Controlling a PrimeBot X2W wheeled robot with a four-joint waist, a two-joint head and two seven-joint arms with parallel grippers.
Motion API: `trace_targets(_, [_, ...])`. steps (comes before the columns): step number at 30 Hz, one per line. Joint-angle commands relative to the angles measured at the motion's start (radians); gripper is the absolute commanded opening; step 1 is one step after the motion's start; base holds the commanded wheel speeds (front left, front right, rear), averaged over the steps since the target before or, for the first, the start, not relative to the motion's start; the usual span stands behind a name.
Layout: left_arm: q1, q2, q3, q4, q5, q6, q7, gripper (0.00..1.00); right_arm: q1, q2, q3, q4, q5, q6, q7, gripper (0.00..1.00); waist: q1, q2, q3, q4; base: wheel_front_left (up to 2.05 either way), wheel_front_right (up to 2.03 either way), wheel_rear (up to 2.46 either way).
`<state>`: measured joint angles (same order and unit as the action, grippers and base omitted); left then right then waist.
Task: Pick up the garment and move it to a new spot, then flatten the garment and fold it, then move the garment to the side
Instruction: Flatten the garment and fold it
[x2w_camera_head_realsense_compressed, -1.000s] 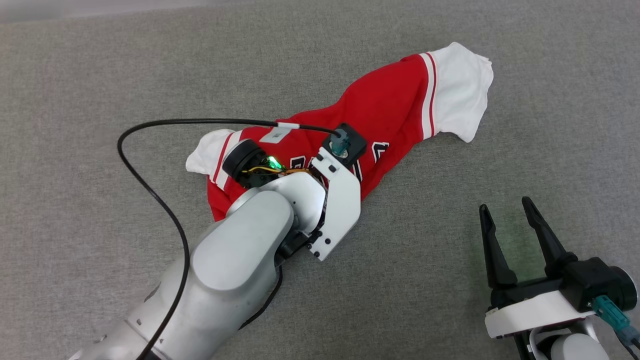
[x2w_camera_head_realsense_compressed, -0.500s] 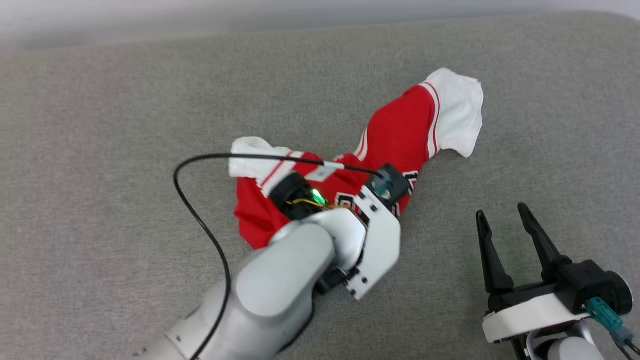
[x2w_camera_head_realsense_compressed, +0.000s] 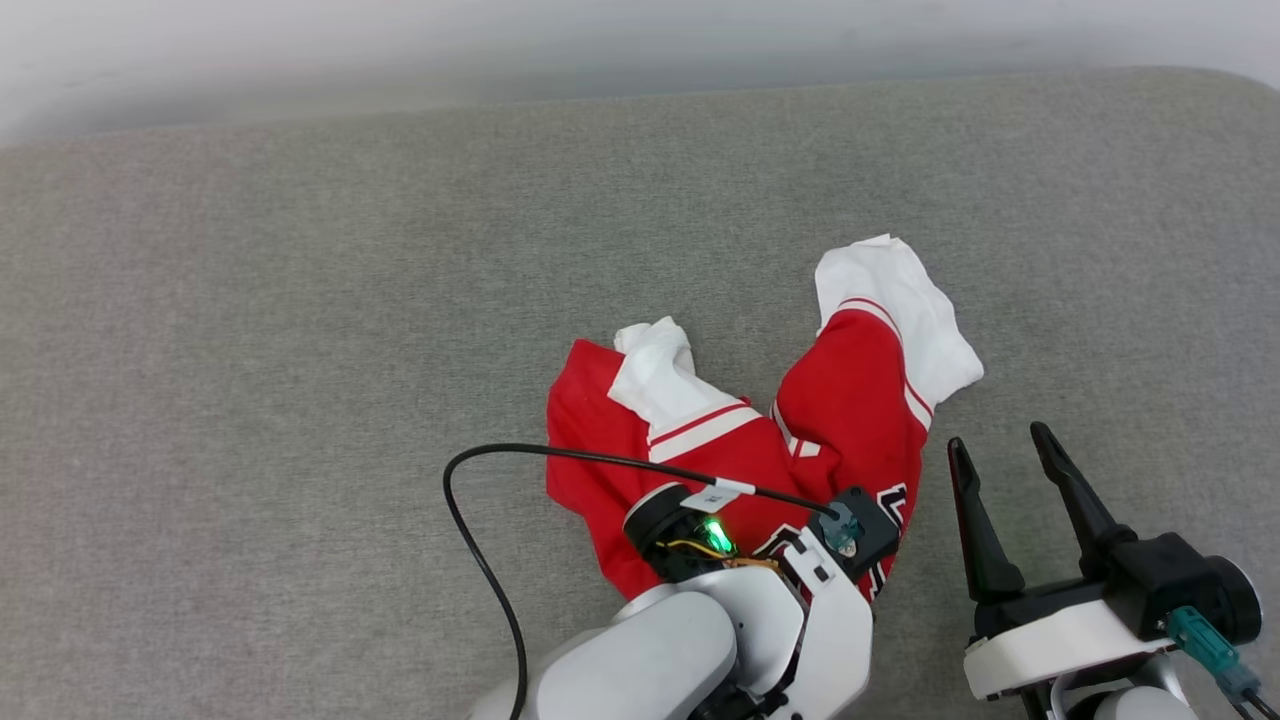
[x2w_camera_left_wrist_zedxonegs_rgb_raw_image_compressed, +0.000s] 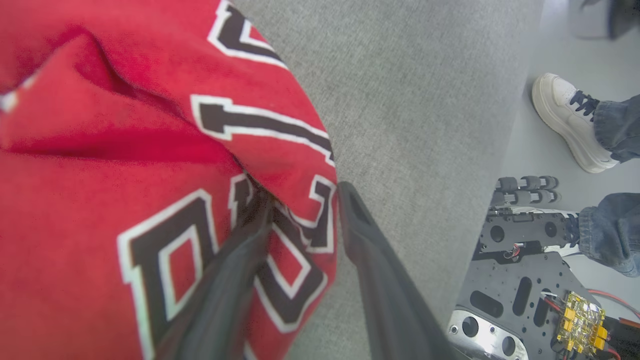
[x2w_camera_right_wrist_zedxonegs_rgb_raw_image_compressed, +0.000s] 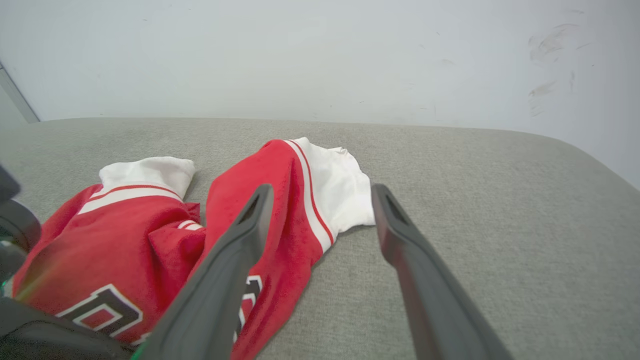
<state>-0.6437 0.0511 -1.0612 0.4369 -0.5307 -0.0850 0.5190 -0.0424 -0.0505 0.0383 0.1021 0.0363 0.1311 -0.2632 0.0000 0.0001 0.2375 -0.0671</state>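
The left gripper has a fold of the garment between its open fingers right at the lettering!
Lower right of the head view, the right gripper hangs wide apart, gripping nothing, just beside it; the crumpled garment lies lower centre on the grey cushion, white sleeves pointing up-frame.

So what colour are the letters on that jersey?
Black with white outlines, on the red jersey; clearest in the left wrist view.
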Motion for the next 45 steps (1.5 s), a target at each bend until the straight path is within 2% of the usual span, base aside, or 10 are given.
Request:
trace_targets(1, [-0.007, 0.000, 0.001, -0.004, 0.000, 0.009, -0.022, 1.00, 0.004, 0.001, -0.005, -0.002, 0.001, -0.001, -0.002, 1.00, 0.0000, -0.0001, -0.002, 0.008, 0.00, 0.00, 0.00])
trace_targets(5, [-0.033, -0.001, 0.040, -0.017, -0.011, 0.033, -0.106, 1.00, 0.019, 0.001, -0.015, 0.006, -0.004, -0.001, -0.002, 1.00, 0.0000, -0.0001, -0.026, 0.030, 0.00, 0.00, 0.00])
trace_targets(9, [-0.051, 0.017, 0.126, -0.050, -0.026, 0.073, -0.211, 1.00, 0.032, 0.001, -0.025, 0.012, -0.002, -0.001, -0.002, 1.00, 0.0000, -0.0001, -0.068, 0.056, 0.00, 0.00, 0.00])
trace_targets(15, [-0.047, 0.122, 0.264, -0.121, -0.013, 0.160, -0.371, 1.00, 0.055, 0.001, -0.044, 0.007, 0.000, -0.001, -0.002, 1.00, 0.0000, -0.0001, -0.135, 0.089, 0.00, 0.00, 0.00])
trace_targets(24, [0.153, 0.320, 0.414, -0.239, -0.030, 0.252, -0.578, 1.00, 0.087, 0.001, -0.082, -0.027, 0.015, -0.001, -0.002, 1.00, 0.0000, -0.0001, -0.192, 0.121, 0.00, 0.00, 0.00])
trace_targets(28, [0.282, 0.369, 0.450, -0.265, -0.037, 0.287, -0.676, 1.00, 0.095, 0.001, -0.090, -0.051, 0.025, -0.001, -0.002, 1.00, 0.0000, -0.0001, -0.200, 0.125, 0.00, 0.00, 0.00])
trace_targets(32, [0.389, 0.366, 0.474, -0.294, -0.054, 0.314, -0.746, 1.00, 0.104, 0.001, -0.100, -0.068, 0.036, -0.001, -0.002, 1.00, 0.0000, -0.0001, -0.201, 0.126, 0.00, 0.00, 0.00])
trace_targets(39, [0.482, 0.347, 0.529, -0.361, -0.047, 0.294, -0.783, 1.00, 0.103, 0.001, -0.109, -0.085, 0.042, -0.001, -0.002, 1.00, 0.0000, -0.0001, -0.187, 0.122, 0.00, 0.00, 0.00])
trace_targets(42, [0.467, 0.358, 0.520, -0.363, -0.031, 0.273, -0.781, 1.00, 0.094, 0.001, -0.101, -0.084, 0.038, -0.001, -0.002, 1.00, 0.0000, -0.0001, -0.178, 0.111, 0.00, 0.00, 0.00])
trace_targets(45, [0.413, 0.375, 0.493, -0.370, -0.016, 0.243, -0.726, 1.00, 0.081, 0.001, -0.100, -0.087, 0.038, -0.001, -0.002, 1.00, 0.0000, -0.0001, -0.162, 0.096, 0.00, 0.00, 0.00])
